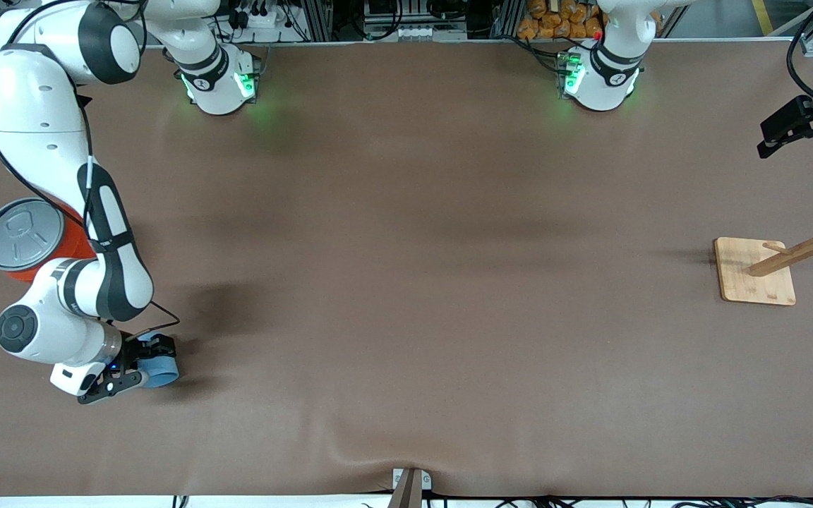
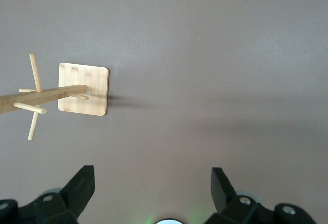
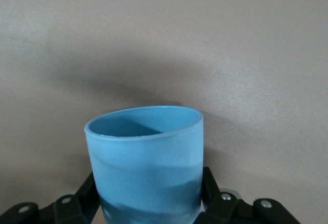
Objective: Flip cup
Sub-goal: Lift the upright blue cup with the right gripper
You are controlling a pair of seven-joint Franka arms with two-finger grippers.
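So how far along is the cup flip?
Done: the right tool has reached the cup, fingers either side of it. In hand: closing on it; whether the grip is firm cannot be told. Left: the flip itself. The left tool waits open above the wooden rack.

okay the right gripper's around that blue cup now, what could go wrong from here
The right gripper has a finger on each side of the cup, low on its tapered wall, so it might slip or tip when turned. The orange-red can stands close beside the right arm; a wide flipping swing could bump it. The left gripper waits open above the wooden rack.
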